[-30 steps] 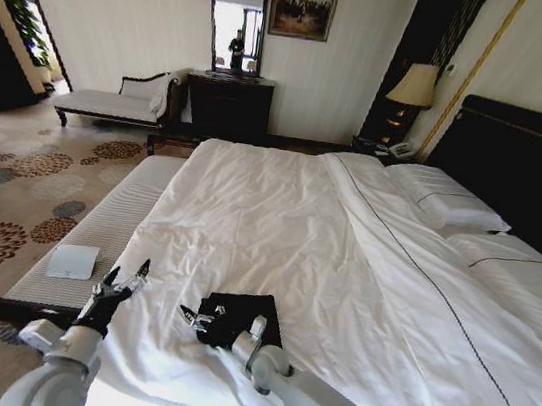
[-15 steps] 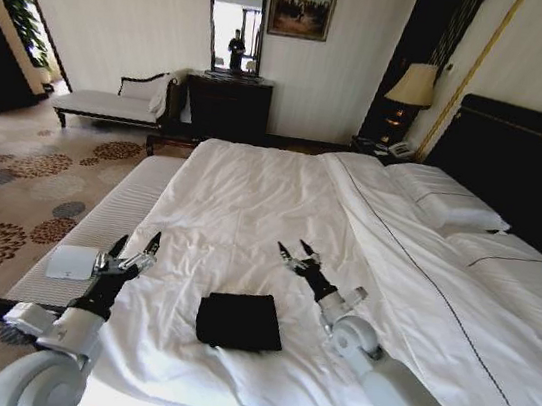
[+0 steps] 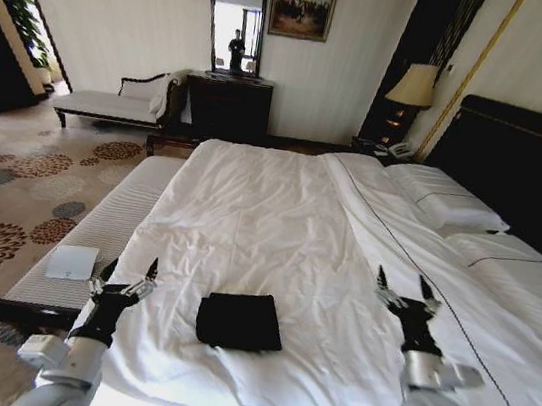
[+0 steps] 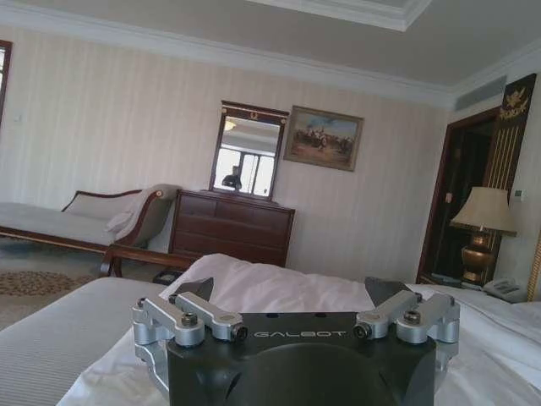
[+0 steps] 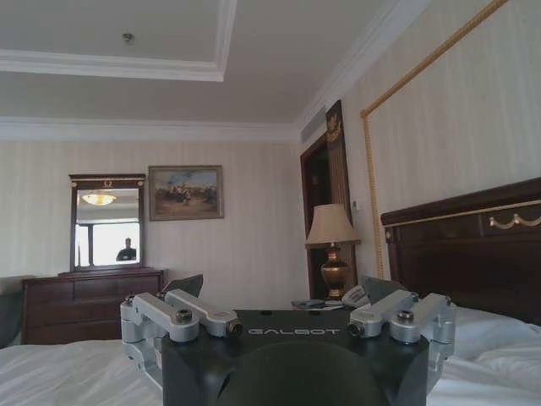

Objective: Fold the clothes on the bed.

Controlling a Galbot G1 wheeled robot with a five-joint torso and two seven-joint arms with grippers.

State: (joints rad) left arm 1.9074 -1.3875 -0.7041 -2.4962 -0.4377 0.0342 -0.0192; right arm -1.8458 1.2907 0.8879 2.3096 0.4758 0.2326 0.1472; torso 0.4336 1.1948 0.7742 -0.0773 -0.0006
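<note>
Two claws, both spread wide and both empty, hovering above the bed (image 3: 279, 214) at lower left and lower right of the head view. Left claw (image 3: 123, 276) at the lower-left edge of the white duvet, just beside the striped bench (image 3: 96, 229) carrying the small white pad (image 3: 72, 261); barely shifted from half a second ago. Right claw (image 3: 402, 289) now far over in the lower right, well apart from the clothes (image 3: 239, 320); half a second ago nearer the frame's middle, just above and right of the garment, and a second ago right on top of it, at its left edge. So: released, lifted away, swung out to the right. Black T-shirt left as a compact dark rectangle, flat on the duvet in the lower centre, between the two claws and touched by neither, lettering hidden. Probably folding finished or very nearly so, judging by the tidy square shape and both arms clear. Garment itself unchanged in place and outline across the last half second.
</note>
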